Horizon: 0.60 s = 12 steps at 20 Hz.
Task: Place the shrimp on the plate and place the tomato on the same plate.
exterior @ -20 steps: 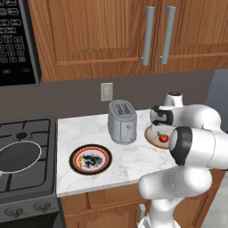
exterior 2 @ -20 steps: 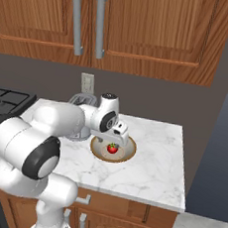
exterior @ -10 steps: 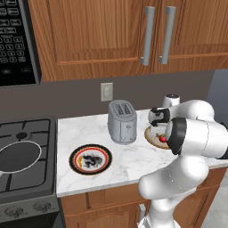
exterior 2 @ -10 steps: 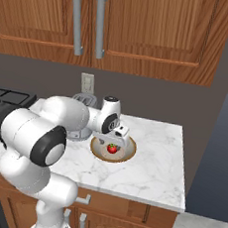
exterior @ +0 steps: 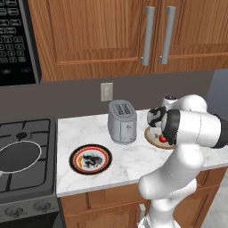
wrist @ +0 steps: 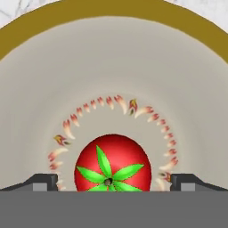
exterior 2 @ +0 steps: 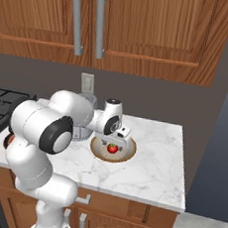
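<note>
Toaster (exterior: 122,121) upright on marble counter (exterior: 89,133). Plate (exterior: 90,159) front-left of toaster, shrimp on it. Bowl (exterior 2: 113,150) right of toaster, tomato (wrist: 112,162) inside. Gripper (wrist: 113,181) over tomato, fingers spread wide either side.

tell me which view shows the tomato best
The hand view: the tomato sits large and close between the open gripper fingertips, its green stem top clear. In the right base view it is a small red ball in the bowl. In the left base view the arm hides only its right edge.

Even, soft rendered light, faint shadows, no blur.
</note>
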Motion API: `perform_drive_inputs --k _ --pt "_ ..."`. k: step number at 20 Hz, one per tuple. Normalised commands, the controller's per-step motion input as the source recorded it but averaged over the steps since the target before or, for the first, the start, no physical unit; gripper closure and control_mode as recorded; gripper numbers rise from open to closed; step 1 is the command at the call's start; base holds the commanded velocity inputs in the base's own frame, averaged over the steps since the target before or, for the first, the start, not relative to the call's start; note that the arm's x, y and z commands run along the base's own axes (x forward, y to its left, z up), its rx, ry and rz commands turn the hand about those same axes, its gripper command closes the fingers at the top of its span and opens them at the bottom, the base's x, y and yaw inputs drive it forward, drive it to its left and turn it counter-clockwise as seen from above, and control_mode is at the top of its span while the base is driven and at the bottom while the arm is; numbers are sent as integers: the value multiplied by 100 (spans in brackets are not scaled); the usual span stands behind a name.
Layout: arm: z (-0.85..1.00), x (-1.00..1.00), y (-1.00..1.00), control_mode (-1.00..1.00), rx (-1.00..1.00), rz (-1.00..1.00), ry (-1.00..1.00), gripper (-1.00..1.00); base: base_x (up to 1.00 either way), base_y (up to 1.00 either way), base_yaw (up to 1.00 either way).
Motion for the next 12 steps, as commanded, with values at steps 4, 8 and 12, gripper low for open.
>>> perform_drive_inputs --k 4,8,12 --pt "-11 15 -2 -100 0 0 0 -100 0 0 0" --pt "-11 2 0 -100 0 0 0 -100 0 0 0" --pt "-11 0 0 -100 0 0 0 -100 0 0 0"
